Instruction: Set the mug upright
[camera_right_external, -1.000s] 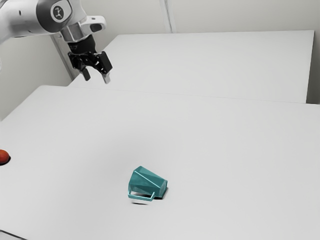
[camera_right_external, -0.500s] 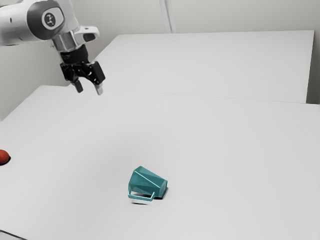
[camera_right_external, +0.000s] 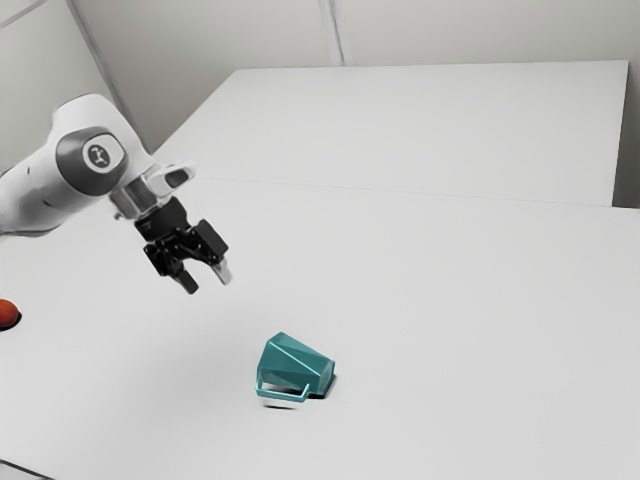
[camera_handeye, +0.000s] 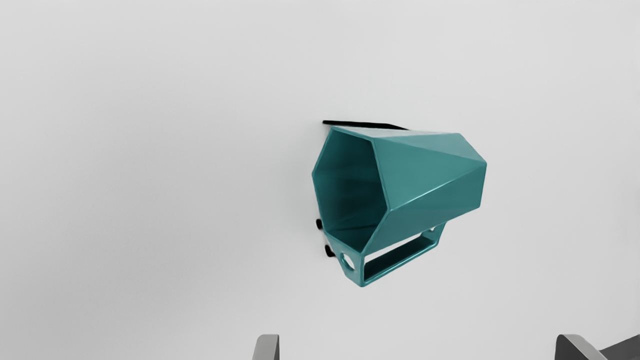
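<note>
- Teal mug (camera_right_external: 290, 363): lying on the worktop (camera_right_external: 460, 320), half past four from the hand (camera_right_external: 209, 284), exterior view
- Hand: wide, above worktop
- Red thing (camera_right_external: 7, 313): nine o'clock from mug, same view

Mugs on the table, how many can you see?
1. The teal mug lies on its side on the table, its mouth toward the exterior view's left, with the open gripper above the table nearby. Others could lie outside the pictures.
</note>
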